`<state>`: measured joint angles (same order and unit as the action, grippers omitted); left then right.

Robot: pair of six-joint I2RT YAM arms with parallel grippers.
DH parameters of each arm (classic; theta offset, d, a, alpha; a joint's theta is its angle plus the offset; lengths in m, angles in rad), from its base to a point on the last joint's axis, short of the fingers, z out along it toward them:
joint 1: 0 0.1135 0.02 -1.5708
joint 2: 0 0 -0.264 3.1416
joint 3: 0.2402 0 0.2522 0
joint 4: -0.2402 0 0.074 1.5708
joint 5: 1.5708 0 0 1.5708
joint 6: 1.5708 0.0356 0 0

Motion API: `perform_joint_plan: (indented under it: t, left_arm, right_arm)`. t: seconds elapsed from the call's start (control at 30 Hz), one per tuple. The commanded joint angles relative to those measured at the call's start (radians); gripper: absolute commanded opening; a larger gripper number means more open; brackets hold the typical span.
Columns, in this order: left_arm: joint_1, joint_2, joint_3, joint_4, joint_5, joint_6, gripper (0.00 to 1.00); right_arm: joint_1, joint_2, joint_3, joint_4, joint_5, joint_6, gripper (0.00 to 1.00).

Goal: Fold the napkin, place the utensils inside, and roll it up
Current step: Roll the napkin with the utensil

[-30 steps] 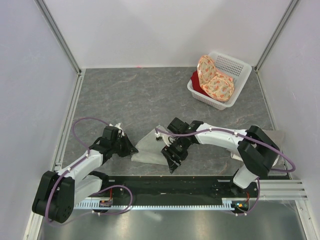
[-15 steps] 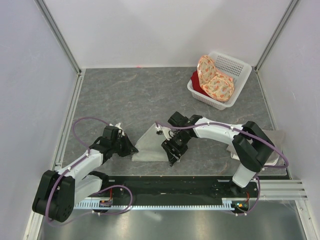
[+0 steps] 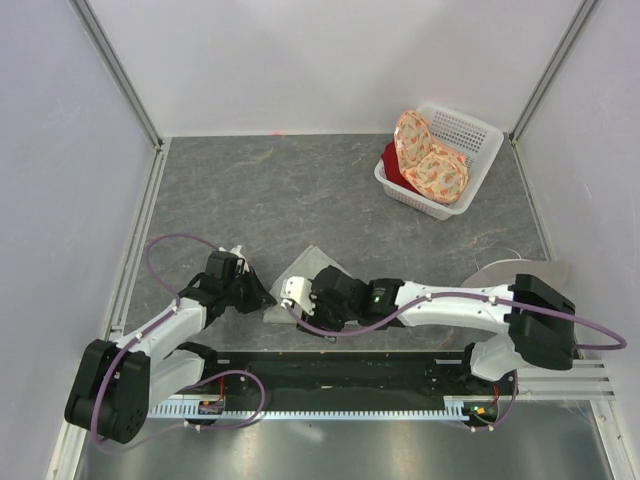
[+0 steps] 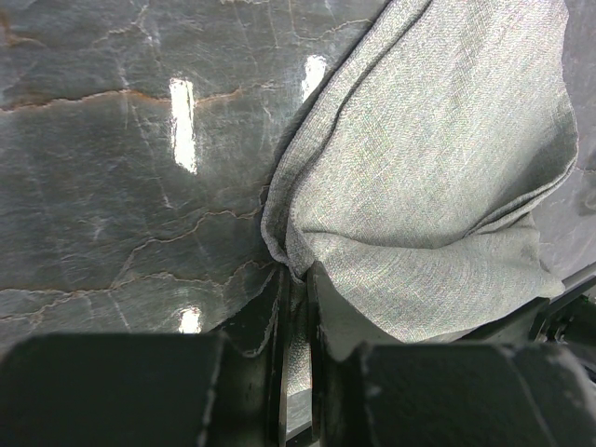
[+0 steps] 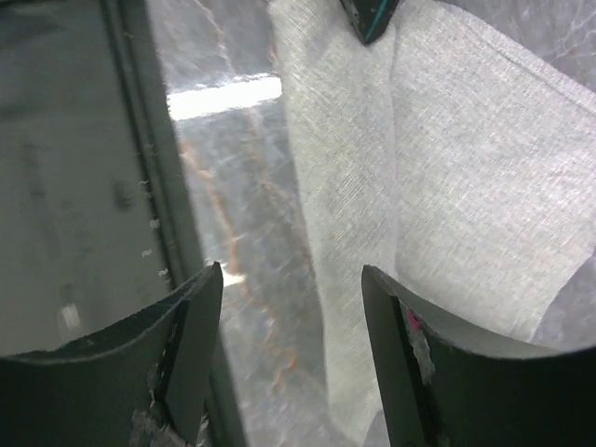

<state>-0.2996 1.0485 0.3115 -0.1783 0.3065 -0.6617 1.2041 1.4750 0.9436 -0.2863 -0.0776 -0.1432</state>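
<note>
The sage-grey napkin (image 3: 305, 264) lies folded near the table's front, left of centre. My left gripper (image 3: 262, 297) is shut on its left corner. In the left wrist view the napkin (image 4: 438, 168) bunches into the pinched jaws of the left gripper (image 4: 296, 279). My right gripper (image 3: 290, 303) reaches low across the napkin from the right and hides much of it. It stands open (image 5: 291, 272) over the near edge of the napkin (image 5: 466, 168) and bare table, holding nothing. A dark, green-edged tip (image 5: 368, 19) rests on the cloth ahead; I cannot tell what it is. No utensils show plainly.
A white basket (image 3: 482, 133) at the back right holds orange floral cloths (image 3: 430, 160) and something red (image 3: 392, 160). A paler cloth (image 3: 490, 272) lies at the right behind the right arm. The black front rail (image 3: 350, 365) runs just near of the napkin.
The right arm has stretched left, carrying its open gripper from the napkin's right side to its near left part. The left gripper and its hold are unchanged.
</note>
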Motion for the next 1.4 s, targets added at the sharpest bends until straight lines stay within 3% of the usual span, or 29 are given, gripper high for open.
perform_joint_plan:
  t: [0.0,0.13,0.5,0.83,0.93,1.07,1.2,1.23,1.27,1.37]
  left_arm:
    - [0.002,0.016,0.008,-0.039,-0.076,0.019,0.02]
    - [0.002,0.015,0.009,-0.041,-0.078,0.02,0.02]
    - [0.002,0.019,0.009,-0.036,-0.073,0.024,0.02]
    - [0.002,0.013,0.011,-0.023,-0.058,0.03,0.02]
    - [0.002,0.011,0.012,-0.015,-0.055,0.033,0.02]
    - [0.002,0.011,0.034,-0.015,-0.067,0.031,0.03]
    - [0.004,-0.016,0.075,-0.05,-0.135,0.02,0.24]
    - [0.004,-0.04,0.089,-0.068,-0.168,0.017,0.39]
    - [0.005,-0.053,0.095,-0.078,-0.182,0.016,0.47]
    - [0.01,-0.11,0.094,-0.104,-0.231,0.01,0.66]
  right_arm:
    - [0.046,0.102,-0.028,0.203,0.177,-0.098,0.69]
    - [0.084,0.165,-0.022,0.252,0.265,-0.145,0.68]
    - [0.074,0.278,0.004,0.268,0.269,-0.211,0.65]
    - [-0.001,0.332,0.04,0.198,0.131,-0.234,0.62]
    - [-0.011,0.36,0.066,0.152,0.079,-0.236,0.59]
    - [-0.034,0.399,0.118,0.07,-0.019,-0.208,0.42]
    - [-0.051,0.427,0.162,-0.042,-0.097,-0.167,0.34]
    - [-0.055,0.433,0.168,-0.056,-0.119,-0.156,0.33]
    - [-0.07,0.435,0.187,-0.074,-0.16,-0.127,0.3]
    - [-0.107,0.439,0.227,-0.148,-0.273,-0.076,0.27]
